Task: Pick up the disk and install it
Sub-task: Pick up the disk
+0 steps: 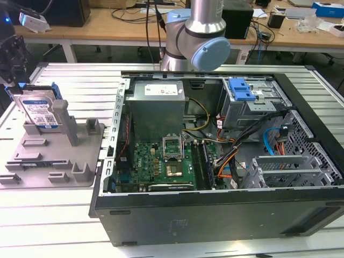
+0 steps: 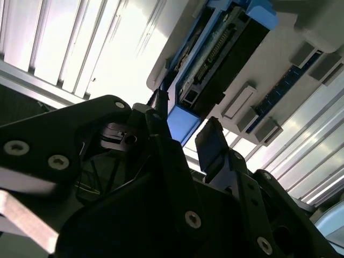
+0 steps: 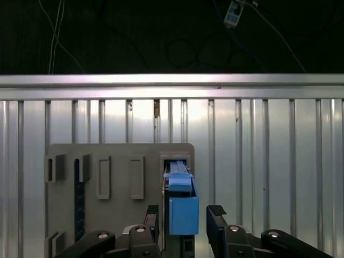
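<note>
The disk (image 1: 38,110) stands on edge in the grey holder (image 1: 86,156) on the tabletop (image 1: 54,215). The jaws are open, one on each side of its blue frame, not gripping it.

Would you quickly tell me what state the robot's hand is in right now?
Hand: open, with a finger on either side of the disk, which stands in the grey holder; not closed on it.

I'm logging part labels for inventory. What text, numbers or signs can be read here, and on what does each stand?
No text is legible.
White-and-blue label on the disk: print too small to read.
White label on the power supply: print too small to read.
</note>
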Robot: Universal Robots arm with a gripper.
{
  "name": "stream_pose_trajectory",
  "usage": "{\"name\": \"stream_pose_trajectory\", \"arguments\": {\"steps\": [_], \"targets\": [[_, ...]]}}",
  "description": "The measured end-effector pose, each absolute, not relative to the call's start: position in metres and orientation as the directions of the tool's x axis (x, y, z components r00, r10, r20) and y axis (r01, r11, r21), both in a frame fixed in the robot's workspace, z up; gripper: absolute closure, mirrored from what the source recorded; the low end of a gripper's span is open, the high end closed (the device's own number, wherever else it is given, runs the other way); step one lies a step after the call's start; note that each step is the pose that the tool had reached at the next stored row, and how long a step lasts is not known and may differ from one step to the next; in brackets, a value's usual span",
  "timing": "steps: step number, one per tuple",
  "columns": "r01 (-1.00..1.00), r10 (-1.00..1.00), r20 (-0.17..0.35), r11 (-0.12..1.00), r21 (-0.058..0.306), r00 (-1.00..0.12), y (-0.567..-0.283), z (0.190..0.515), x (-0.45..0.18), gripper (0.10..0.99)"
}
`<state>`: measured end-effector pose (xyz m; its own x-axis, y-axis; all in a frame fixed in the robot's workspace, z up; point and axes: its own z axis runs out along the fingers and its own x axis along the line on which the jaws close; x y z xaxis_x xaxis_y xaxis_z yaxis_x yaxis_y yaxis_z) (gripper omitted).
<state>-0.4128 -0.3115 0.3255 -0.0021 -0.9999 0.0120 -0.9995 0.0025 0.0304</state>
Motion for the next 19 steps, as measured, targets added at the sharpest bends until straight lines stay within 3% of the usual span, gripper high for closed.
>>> {"name": "stream_pose_trajectory", "arguments": {"steps": [19], "targets": [[-1.000, -1.000, 0.012, -0.003, 0.027, 0.004, -0.312, 0.310, -0.415, 0.604]]}}
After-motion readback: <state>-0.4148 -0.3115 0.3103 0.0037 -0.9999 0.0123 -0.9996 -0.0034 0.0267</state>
